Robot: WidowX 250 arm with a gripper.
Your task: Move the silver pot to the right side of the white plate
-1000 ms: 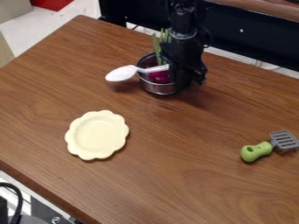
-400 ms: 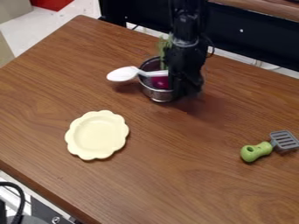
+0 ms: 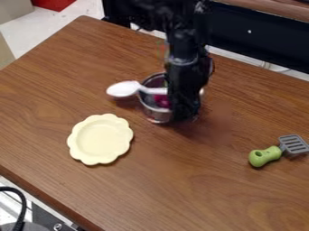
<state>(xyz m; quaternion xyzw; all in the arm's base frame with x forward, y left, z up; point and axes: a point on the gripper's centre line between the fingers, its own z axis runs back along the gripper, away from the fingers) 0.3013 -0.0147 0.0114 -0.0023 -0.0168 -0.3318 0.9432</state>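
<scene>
On the far middle of the brown wooden table (image 3: 181, 189), in the camera view, we find the silver pot (image 3: 157, 116), beyond the white plate (image 3: 100, 139) and off to its right, the two well apart. We cannot tell if the pot's base touches the wood. The black gripper (image 3: 184, 117) hangs down over the pot's right part and hides much of it; a bit of rim peeks out on the gripper's right. Whether it is clamped on the pot or loose of it, we cannot tell.

Inside the pot we note a purple-red item (image 3: 161, 101), partly covered. A white spoon (image 3: 123, 89) lies across the left rim, bowl out over the table, handle running in towards the gripper.

The plate, pale cream to our eyes and scalloped at the edge, sits flat in the left part of the table. Over on the right we log a spatula (image 3: 265, 156), green handle to the left, grey slotted head to the right and slightly farther off. Near left corner: a black cable (image 3: 23, 205), beyond the table's edge.
</scene>
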